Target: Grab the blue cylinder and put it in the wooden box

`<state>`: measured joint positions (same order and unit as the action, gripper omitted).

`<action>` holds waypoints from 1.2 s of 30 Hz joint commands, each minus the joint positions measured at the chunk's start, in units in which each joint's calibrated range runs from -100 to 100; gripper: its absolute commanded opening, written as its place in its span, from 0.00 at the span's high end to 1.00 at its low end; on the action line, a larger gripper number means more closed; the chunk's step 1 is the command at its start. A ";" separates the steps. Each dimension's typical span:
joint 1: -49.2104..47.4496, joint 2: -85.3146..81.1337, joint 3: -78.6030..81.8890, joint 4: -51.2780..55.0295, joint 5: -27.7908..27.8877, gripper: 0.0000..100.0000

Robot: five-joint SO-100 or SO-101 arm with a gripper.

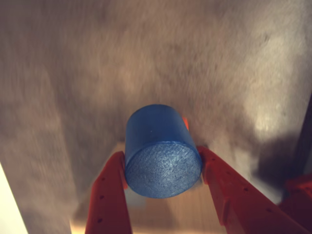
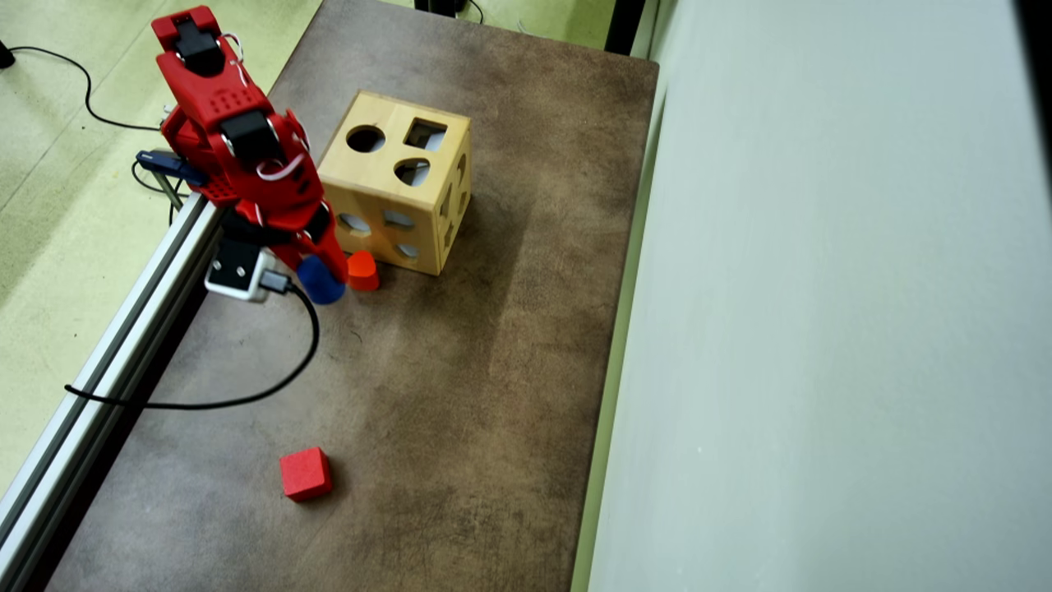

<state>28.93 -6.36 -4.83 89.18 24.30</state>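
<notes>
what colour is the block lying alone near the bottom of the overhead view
Red: the cube, seen best in the overhead view.

Red arm bent down, pincer clamped on its load.

In the overhead view the red arm (image 2: 238, 148) reaches from the upper left and folds downward, its pincer (image 2: 322, 275) at the low end with the blue cylinder (image 2: 319, 281) at its tip. In the wrist view the pincer (image 1: 163, 168) enters from the bottom edge, its two red fingers (image 1: 109, 195) spread in a V (one on each side), pressing the blue cylinder (image 1: 161, 153) between them, a flat round end toward the camera.
</notes>
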 commanded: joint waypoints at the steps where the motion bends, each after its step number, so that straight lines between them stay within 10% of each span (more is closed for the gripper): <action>1: -5.67 -6.77 -2.24 5.51 -1.95 0.85; 17: -31.90 -16.87 -1.07 8.80 -12.36 0.85; 36: -33.53 -25.87 18.78 8.80 -17.53 0.85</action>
<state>-4.13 -30.00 12.96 97.34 6.96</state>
